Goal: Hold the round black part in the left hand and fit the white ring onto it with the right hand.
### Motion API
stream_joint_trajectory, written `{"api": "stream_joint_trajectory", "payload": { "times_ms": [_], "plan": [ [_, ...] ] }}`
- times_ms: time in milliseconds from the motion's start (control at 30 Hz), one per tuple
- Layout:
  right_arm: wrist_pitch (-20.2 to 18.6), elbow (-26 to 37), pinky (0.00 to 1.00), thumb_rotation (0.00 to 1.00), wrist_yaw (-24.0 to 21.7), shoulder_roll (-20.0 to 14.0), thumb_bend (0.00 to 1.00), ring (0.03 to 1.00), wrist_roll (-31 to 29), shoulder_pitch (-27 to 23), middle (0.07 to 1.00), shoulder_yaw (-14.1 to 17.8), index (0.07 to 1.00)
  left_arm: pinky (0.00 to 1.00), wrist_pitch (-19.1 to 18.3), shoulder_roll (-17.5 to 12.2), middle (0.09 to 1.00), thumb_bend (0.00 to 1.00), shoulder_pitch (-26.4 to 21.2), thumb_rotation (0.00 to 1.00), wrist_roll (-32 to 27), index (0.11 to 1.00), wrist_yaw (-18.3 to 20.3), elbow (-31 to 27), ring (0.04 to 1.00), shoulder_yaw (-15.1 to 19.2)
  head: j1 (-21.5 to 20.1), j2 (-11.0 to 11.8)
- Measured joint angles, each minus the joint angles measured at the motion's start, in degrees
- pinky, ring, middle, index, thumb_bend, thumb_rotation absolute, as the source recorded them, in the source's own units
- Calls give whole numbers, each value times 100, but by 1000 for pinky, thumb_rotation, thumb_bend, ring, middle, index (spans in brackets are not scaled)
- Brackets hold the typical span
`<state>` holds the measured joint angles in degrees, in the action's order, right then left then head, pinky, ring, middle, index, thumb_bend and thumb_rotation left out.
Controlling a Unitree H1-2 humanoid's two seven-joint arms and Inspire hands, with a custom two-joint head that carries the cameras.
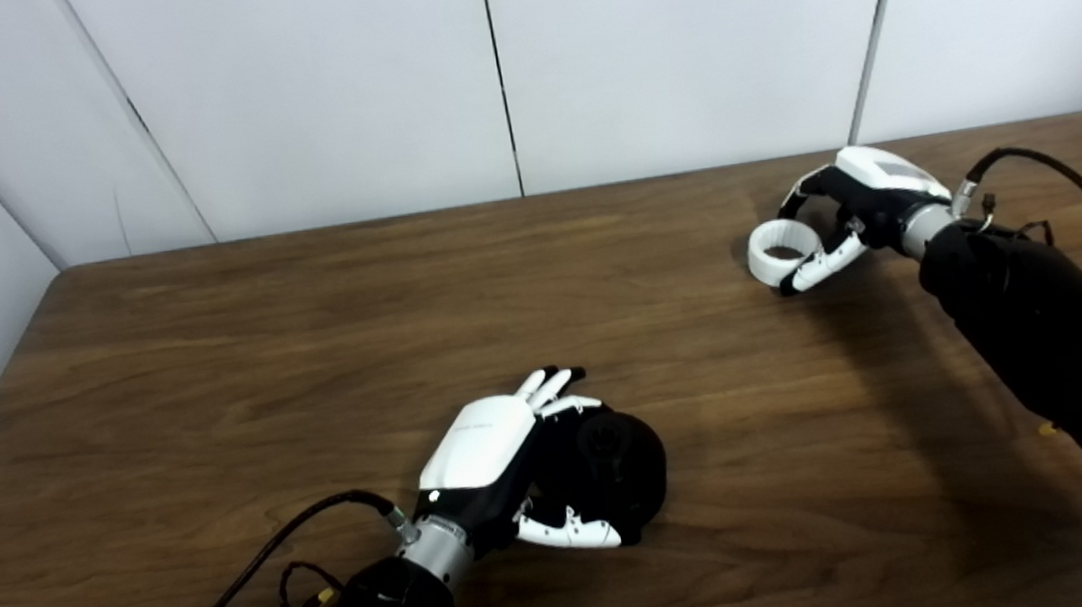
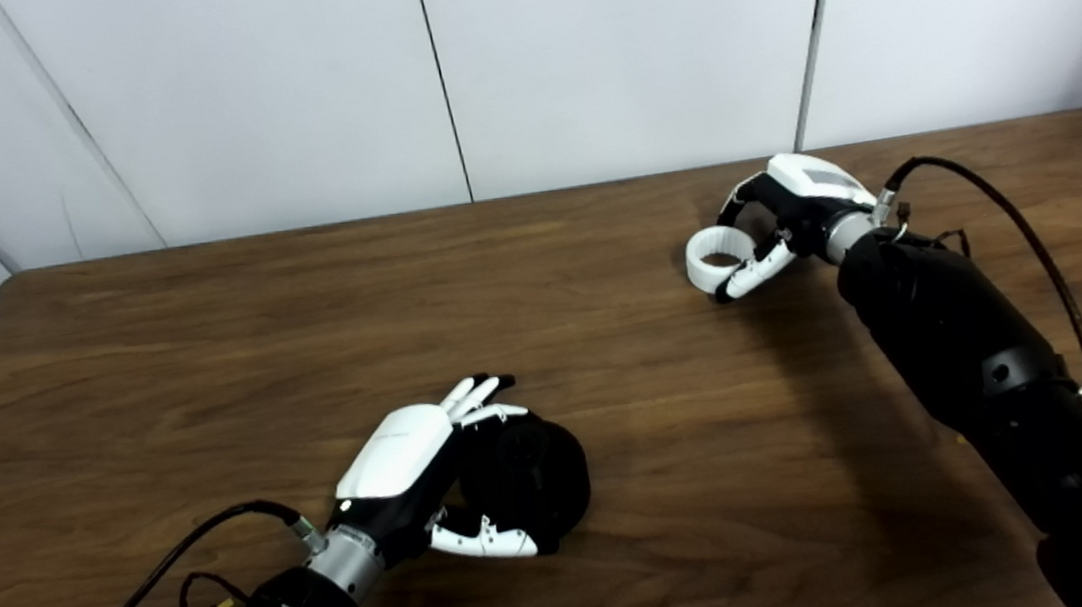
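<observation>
While the left hand (image 1: 507, 458) rests low on the near part of the wooden table (image 1: 207, 379), its fingers and thumb curl around the round black part (image 1: 619, 471), which sits on the tabletop just right of the palm. The white back of that hand faces up, two fingers (image 1: 549, 383) point away toward the far wall (image 1: 328, 95), and the thumb (image 1: 570, 534) wraps along the near side of the part, so the hand is closed on it. A black cable (image 1: 257, 565) trails from the wrist to the near left edge.

Far off to the right, well apart from the black part, the right hand (image 2: 792, 207) reaches toward the far edge of the table. It holds the white ring (image 2: 719, 258) between a finger curved over the far side and the thumb (image 2: 754, 273) along the near side. The ring's opening faces upward, and it sits at or just above the wood; I cannot tell whether it touches. The right forearm (image 2: 969, 359), clad in black, runs down toward the near right corner, with a cable (image 2: 1025, 222) looping beside it.
</observation>
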<state>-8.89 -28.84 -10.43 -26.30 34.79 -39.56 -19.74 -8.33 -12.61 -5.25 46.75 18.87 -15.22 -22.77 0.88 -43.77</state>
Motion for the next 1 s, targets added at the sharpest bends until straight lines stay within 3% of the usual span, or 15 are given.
{"api": "stream_joint_trajectory", "payload": {
  "times_ms": [300, 333, 433, 1000],
  "plan": [
    [36, -5, 745, 196, 33, 2, 817, 887, -55, 23, 840, 27, 600, 891, -6, 0, 984, 929, 3, 439, -12, 779, 1, 0, 1000, 10, 9, -9],
    [38, -5, 745, 168, 35, 4, 644, 886, -59, 23, 840, 28, 537, 891, -5, 0, 984, 928, 3, 444, -13, 779, 1, 0, 1000, 11, 9, -9],
    [64, -5, 745, 151, 56, 11, 540, 886, -76, 23, 841, 32, 499, 897, 0, 0, 984, 930, 2, 452, -14, 780, 1, 0, 1000, 12, 9, 0],
    [73, 149, 729, 150, 26, 11, 524, 850, -181, 63, 827, 123, 493, 889, 6, 4, 981, 934, -7, 473, 2, 780, -2, 2, 1000, -16, -9, 9]
  ]
}}
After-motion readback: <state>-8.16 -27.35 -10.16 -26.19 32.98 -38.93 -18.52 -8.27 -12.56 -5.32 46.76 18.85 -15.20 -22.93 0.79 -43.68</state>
